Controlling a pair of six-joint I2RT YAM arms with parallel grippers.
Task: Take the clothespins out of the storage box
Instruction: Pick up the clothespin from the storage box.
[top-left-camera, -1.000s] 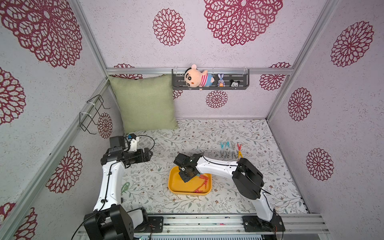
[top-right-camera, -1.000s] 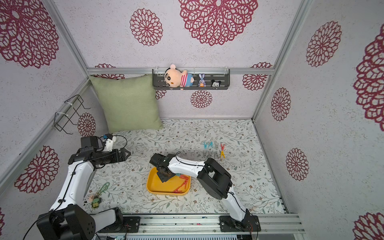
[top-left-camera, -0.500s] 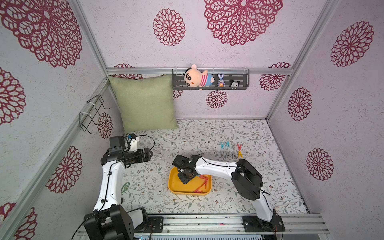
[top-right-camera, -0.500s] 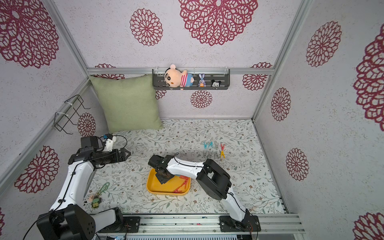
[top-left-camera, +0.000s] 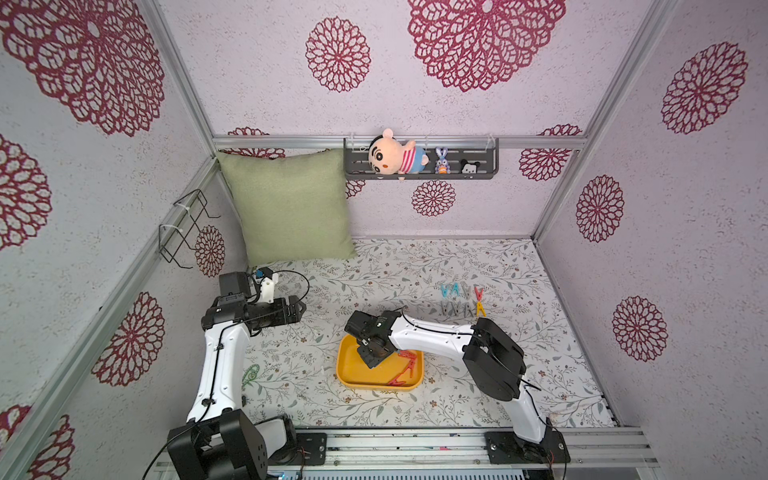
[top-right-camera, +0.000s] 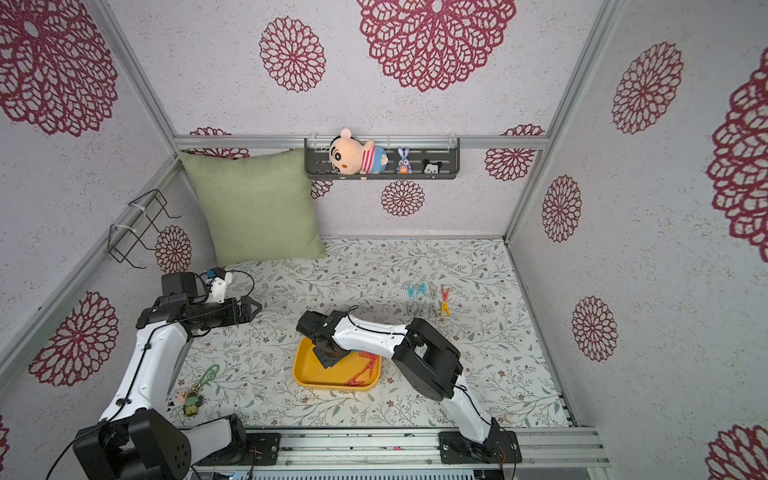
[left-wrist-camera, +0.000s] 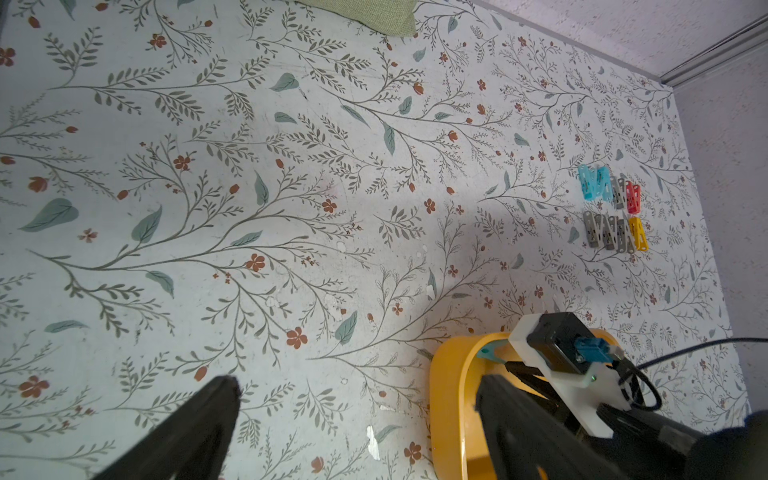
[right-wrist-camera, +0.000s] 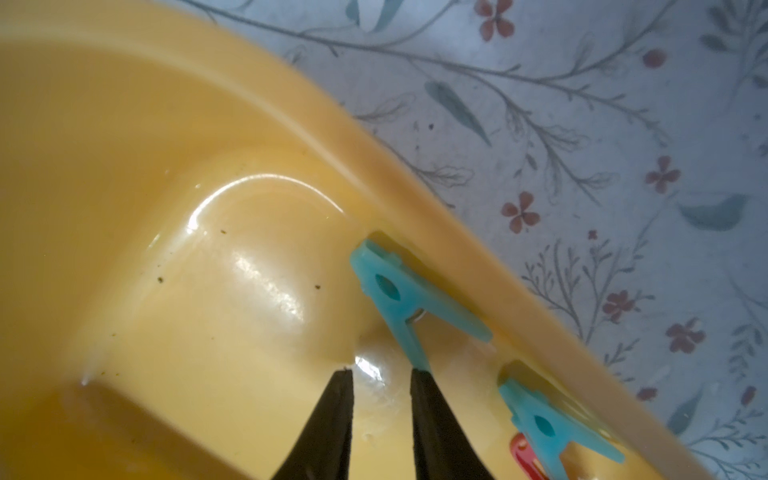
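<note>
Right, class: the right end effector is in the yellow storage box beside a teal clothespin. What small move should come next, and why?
Probably nudge the right end effector sideways toward the storage box wall: its fingers stand apart over bare floor, one tip merely touching a leg of the teal clothespin.

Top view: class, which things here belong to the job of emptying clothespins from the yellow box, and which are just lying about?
Belong: yellow box; red clothespins and blue clothespins inside it; sorted clothespins on the table; right gripper.

Lying about: green cushion; plush doll; shelf; wire rack; keyring.
</note>
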